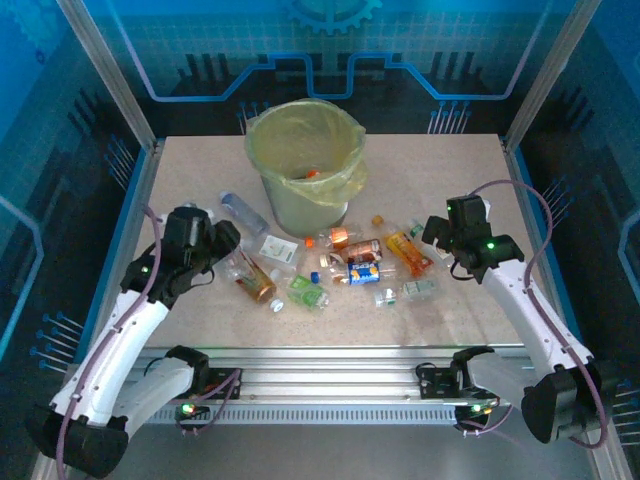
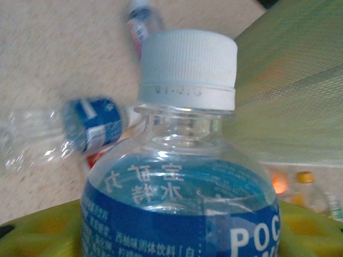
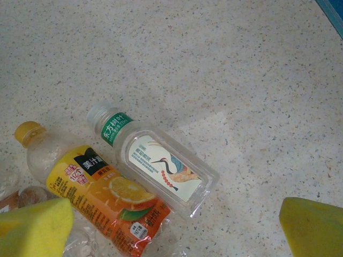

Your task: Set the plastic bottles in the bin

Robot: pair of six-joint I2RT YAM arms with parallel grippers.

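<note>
Over on the left side, the left gripper (image 1: 222, 245) is clamped on a blue-labelled bottle (image 2: 182, 214). Its yellow pads (image 2: 37, 233) hug the body just below the shoulder and the white cap (image 2: 187, 64) sticks up past them. Next job, I reckon, is getting it into the bin (image 1: 290, 215), which stands close by at the back middle of the worktop (image 1: 430, 170). I'd lift well above the rim first, since the loose yellow-green bag (image 2: 300, 80) drapes over the edge and could snag, and only let go once the bottle's squarely over the opening. The right gripper (image 1: 437, 238) hangs wide open and empty above an orange juice bottle (image 3: 102, 198) and a crane-label bottle (image 3: 161, 168) lying touching side by side, so that looks like an easy pick afterwards. The other bottles (image 1: 345, 265) lie scattered in front of the bin. Hard bits: the held bottle's lower half is cut off in the left wrist view, from above I can't pick it out against the gripper, and something orange sits inside the bin but I can't tell what.
</note>
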